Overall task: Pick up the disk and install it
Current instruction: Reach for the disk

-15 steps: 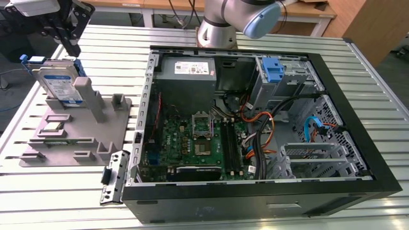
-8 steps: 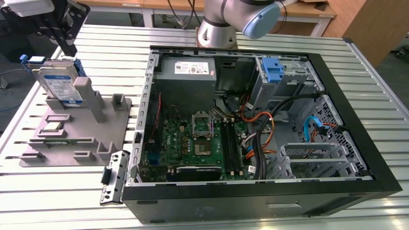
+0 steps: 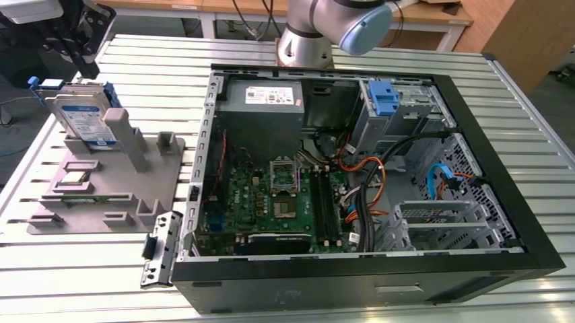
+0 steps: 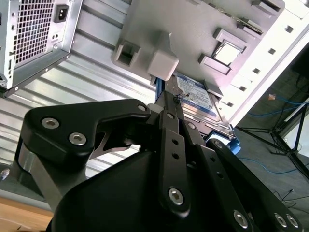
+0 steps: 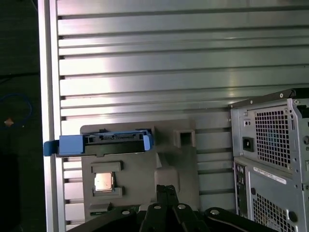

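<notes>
The disk [image 3: 83, 116] is a silver drive with a white-and-blue label and blue rails. It stands on edge in a slot of the grey holder [image 3: 108, 202] at the exterior view's left. In the first wrist view I look down on the blue-railed top edge of the disk [image 5: 101, 143]. In the second wrist view its labelled face [image 4: 197, 96] shows behind my finger. My black gripper [image 3: 88, 64] hangs above the disk, apart from it. The gripper [image 5: 166, 189] has its fingers pressed together, shut on nothing.
The open computer case [image 3: 359, 286] lies to the exterior view's right of the holder, with the power supply [image 3: 260, 97], the motherboard and a blue latch [image 3: 384, 101] inside. A processor chip [image 5: 103, 181] sits in the holder. The slatted metal table [image 5: 169, 63] ends close beside the holder.
</notes>
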Robot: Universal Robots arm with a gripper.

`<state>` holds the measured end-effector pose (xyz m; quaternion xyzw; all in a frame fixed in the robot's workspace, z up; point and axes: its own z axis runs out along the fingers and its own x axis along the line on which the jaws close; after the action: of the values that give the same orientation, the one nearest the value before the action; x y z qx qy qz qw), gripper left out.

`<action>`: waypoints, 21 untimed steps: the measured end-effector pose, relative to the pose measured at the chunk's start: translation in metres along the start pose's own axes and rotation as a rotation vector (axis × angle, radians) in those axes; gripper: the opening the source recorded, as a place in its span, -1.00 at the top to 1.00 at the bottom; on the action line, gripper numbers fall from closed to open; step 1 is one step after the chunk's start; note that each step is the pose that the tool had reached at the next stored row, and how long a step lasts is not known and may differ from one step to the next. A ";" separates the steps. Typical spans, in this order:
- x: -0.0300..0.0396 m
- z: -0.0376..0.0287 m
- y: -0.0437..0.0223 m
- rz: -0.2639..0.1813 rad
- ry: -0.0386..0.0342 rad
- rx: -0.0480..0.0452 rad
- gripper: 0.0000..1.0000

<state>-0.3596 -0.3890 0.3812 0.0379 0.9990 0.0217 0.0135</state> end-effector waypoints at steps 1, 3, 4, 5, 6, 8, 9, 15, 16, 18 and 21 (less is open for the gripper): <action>0.0018 0.0005 0.0004 0.000 0.0001 0.0000 0.80; 0.0055 0.0014 0.0013 0.000 0.0000 0.0000 0.80; 0.0073 0.0018 0.0017 0.000 0.0000 0.0000 0.80; 0.0089 0.0022 0.0020 0.000 0.0000 0.0001 0.80; 0.0104 0.0026 0.0022 0.000 0.0001 0.0000 0.80; 0.0135 0.0036 0.0028 0.000 0.0000 0.0001 0.80; 0.0150 0.0042 0.0029 0.000 0.0000 0.0000 0.80; 0.0203 0.0058 0.0033 0.000 0.0000 0.0000 0.80; 0.0204 0.0059 0.0033 0.000 0.0000 0.0000 0.80; 0.0207 0.0059 0.0032 0.000 0.0000 0.0001 0.80; 0.0213 0.0071 0.0032 0.000 -0.0001 0.0000 0.80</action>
<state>-0.3803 -0.3839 0.3737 0.0379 0.9990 0.0218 0.0136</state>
